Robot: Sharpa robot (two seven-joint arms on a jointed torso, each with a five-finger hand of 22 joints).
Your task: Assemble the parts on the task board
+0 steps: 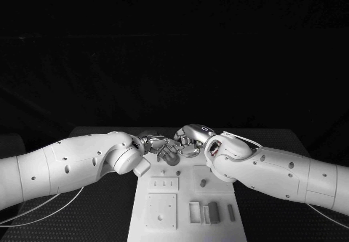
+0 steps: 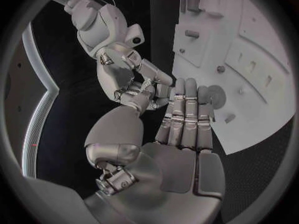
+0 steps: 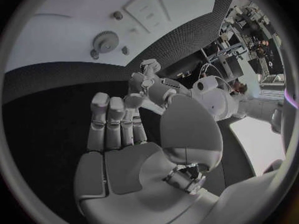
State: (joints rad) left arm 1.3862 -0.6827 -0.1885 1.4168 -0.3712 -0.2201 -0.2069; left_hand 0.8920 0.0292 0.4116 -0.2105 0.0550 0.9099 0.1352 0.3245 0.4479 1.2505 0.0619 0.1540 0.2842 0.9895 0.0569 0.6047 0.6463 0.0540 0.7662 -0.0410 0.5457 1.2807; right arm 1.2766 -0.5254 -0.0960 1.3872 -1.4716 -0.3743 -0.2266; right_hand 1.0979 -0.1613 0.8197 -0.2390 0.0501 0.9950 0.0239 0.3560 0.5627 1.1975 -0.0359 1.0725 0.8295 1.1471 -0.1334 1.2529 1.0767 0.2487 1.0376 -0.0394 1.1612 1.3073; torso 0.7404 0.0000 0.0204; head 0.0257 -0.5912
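The white task board (image 1: 185,229) runs down the middle of the table. My two hands meet over its far end. My left hand (image 1: 155,145) has its fingers (image 2: 186,115) stretched out side by side, the thumb apart and the palm bare. My right hand (image 1: 191,140) faces it with its fingertips (image 3: 113,107) close to the left hand's. Its palm (image 3: 127,167) is bare, but its thumb hides what lies between thumb and fingers. A round toothed gear (image 3: 106,39) lies flat on the board just below the hands (image 1: 172,158) (image 2: 216,93).
Nearer me, the board carries two square plates (image 1: 164,183) (image 1: 161,210), a short peg (image 1: 204,183) and several upright bars in slots (image 1: 211,212). Small studs (image 3: 117,16) stand near the gear. Black table (image 1: 273,212) lies on both sides.
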